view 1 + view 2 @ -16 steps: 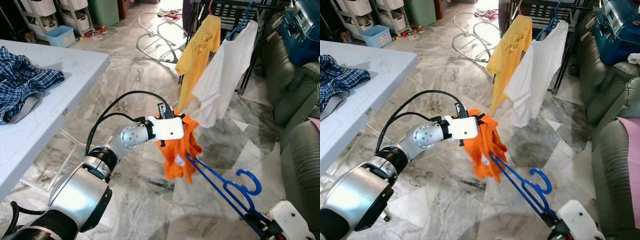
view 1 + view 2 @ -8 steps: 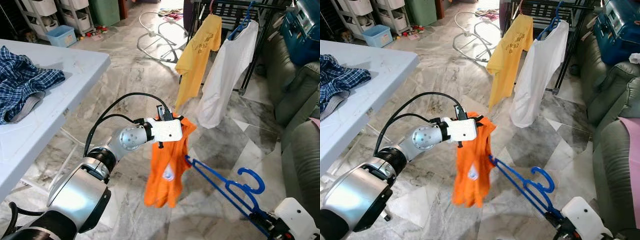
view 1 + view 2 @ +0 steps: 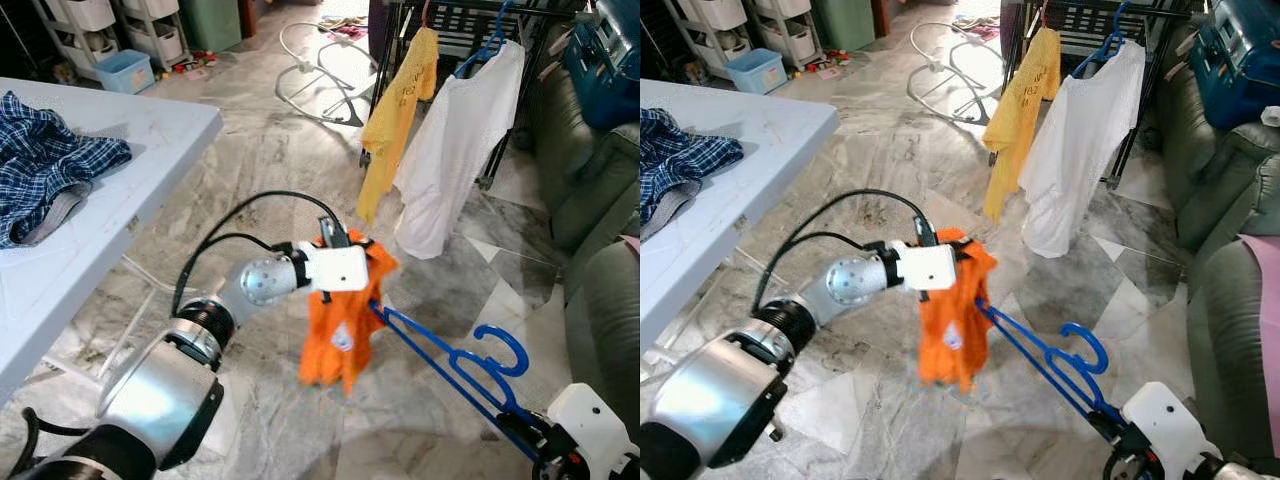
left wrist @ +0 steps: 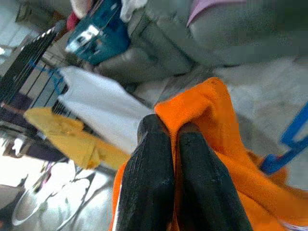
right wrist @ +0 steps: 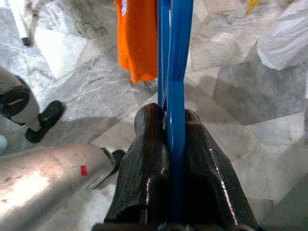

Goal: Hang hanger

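Note:
An orange shirt point(image 3: 343, 322) hangs over the marble floor, pinched at its top by my left gripper point(image 4: 169, 134), which is shut on the cloth. My right gripper point(image 5: 169, 126) at the lower right is shut on one end of a blue hanger point(image 3: 455, 362). The hanger reaches up and left, its far tip touching or entering the orange shirt about midway down its right side; its hook point(image 3: 503, 347) curls upward. A dark clothes rack point(image 3: 470, 20) stands at the back with a yellow shirt point(image 3: 398, 108) and a white shirt point(image 3: 455, 150) hanging on it.
A white table point(image 3: 110, 190) with a blue plaid garment point(image 3: 45, 170) stands at the left. A grey sofa point(image 3: 595, 240) borders the right side. Storage drawers and a blue bin point(image 3: 125, 70) are at the far back left. A white tubular frame stands on the floor.
The orange shirt dropped open to hang long, then swung back shorter and closer to the hanger. The hanger rose slightly toward the shirt. The camera shifted a little.

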{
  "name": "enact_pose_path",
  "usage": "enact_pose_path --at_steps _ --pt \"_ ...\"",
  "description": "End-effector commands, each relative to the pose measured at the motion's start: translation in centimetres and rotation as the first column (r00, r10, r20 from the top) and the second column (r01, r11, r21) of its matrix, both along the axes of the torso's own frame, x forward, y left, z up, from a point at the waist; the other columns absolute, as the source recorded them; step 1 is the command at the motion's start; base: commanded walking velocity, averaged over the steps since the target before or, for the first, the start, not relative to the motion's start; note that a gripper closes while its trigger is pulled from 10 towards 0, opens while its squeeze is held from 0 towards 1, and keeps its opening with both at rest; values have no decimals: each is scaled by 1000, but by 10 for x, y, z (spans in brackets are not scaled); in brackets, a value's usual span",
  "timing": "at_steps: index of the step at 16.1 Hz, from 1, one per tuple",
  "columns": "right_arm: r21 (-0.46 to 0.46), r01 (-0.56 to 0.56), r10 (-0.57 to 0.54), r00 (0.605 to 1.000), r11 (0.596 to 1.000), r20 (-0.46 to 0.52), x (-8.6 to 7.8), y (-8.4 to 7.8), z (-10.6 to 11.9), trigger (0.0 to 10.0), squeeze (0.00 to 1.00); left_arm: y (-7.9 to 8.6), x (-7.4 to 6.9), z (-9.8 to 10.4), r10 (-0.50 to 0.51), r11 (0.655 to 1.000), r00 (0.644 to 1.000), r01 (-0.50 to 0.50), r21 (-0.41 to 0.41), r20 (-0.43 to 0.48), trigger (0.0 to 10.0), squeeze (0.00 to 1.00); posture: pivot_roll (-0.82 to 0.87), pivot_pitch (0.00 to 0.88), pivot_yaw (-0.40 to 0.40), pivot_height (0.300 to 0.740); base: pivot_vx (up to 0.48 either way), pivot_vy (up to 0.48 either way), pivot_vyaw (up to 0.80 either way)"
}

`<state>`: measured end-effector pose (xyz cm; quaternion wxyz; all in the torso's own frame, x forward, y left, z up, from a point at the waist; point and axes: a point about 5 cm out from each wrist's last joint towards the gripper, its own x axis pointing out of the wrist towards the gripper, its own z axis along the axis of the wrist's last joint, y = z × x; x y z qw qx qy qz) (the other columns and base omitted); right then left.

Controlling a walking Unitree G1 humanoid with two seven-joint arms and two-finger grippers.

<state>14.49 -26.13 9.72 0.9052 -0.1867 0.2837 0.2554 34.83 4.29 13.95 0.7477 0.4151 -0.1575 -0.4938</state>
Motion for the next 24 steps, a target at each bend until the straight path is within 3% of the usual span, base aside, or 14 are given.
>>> enact_pose_path --at_steps 1,7,10,11,13,15,17,18,19,20,21,22,23,24 --pt "-22 9 -9 1000 1000 27 3 -3 0 10000 0 -5 -3 6 -47 998 999 48 -49 13 10000 0 -19 121 14 740 0 0 0" --pt "-18 44 -42 995 999 88 18 -3 -5 10000 0 -4 -16 6 -160 979 987 159 -128 3 10000 0 -6 126 13 740 0 0 0" --pt "51 115 -118 991 992 62 16 0 -23 10000 0 -3 -17 15 -152 960 988 156 -233 34 10000 0 -1 130 7 740 0 0 0" --pt "126 202 -210 976 971 54 16 -3 -30 10000 0 -4 -16 19 -141 949 990 143 -281 29 10000 0 2 130 2 740 0 0 0" --pt "279 384 -405 914 880 22 17 -8 -43 10000 0 -6 -18 24 -149 931 988 155 -330 42 10000 0 6 132 -1 740 0 0 0" --pt "340 473 -500 866 812 -10 19 -12 -48 10000 0 -5 -19 23 -143 925 989 147 -352 37 10000 0 2 133 1 740 0 0 0" --pt "443 611 -653 754 656 -74 23 -21 -58 10000 0 -3 -19 22 -134 915 991 131 -382 18 10000 0 6 136 2 740 0 0 0" --pt "476 636 -686 722 607 -90 25 -23 -58 10000 0 -3 -20 22 -138 913 990 133 -386 15 10000 0 6 135 2 740 0 0 0" --pt "546 661 -728 673 515 -128 28 -24 -59 10000 0 -5 -21 22 -141 904 990 133 -405 10 10000 0 8 137 4 740 0 0 0" --pt "576 661 -736 661 481 -144 30 -23 -59 10000 0 -5 -21 23 -137 901 991 129 -415 10 10000 0 9 138 5 740 0 0 0" --pt "586 657 -727 667 474 -160 30 -20 -60 10000 0 -6 -21 22 -136 900 991 124 -417 1 10000 0 11 138 6 740 0 0 0" --pt "584 641 -699 695 499 -166 32 -13 -61 10000 0 -8 -23 20 -145 906 989 133 -402 2 10000 0 10 139 9 740 0 0 0" --pt "590 608 -654 737 531 -170 32 -4 -62 10000 0 -9 -25 18 -156 910 988 146 -388 5 10000 0 8 139 9 740 0 0 0" --pt "558 565 -556 804 608 -208 25 13 -71 10000 0 -13 -27 17 -174 909 985 165 -384 12 10000 0 6 139 10 740 0 0 0"
